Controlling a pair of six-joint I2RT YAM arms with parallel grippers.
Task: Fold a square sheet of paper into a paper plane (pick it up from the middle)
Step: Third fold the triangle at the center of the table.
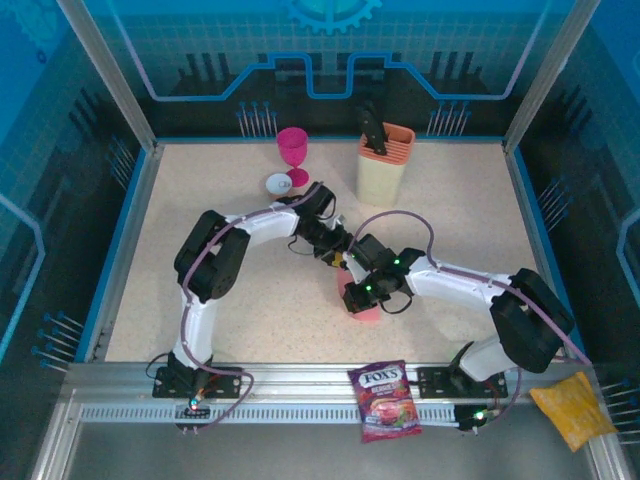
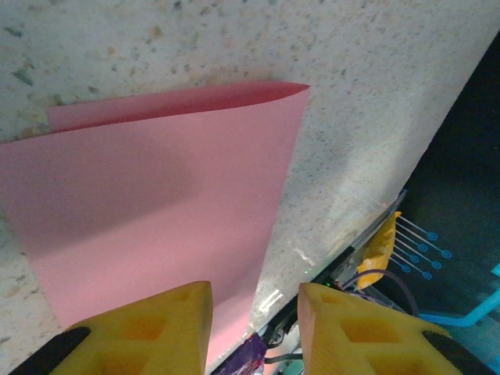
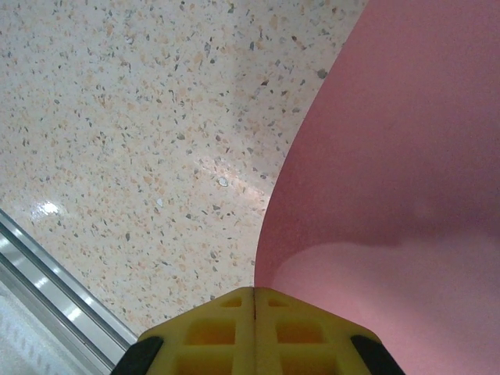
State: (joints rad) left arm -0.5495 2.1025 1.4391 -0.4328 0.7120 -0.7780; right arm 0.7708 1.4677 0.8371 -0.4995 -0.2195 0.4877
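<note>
Pinching thin salmon-pink square sheet of paper (image 3: 391, 195) in right gripper (image 3: 255, 293), bottom centre. Hovering left gripper (image 2: 254, 291) half-open over its edge.

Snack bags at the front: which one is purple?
The Fox's candy bag, lying on the metal rail near the middle. The other one, a yellow bag, sits off at the right end.

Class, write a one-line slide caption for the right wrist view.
Right gripper, shut, pinches an edge of the curved square sheet of paper above the speckled table.
</note>
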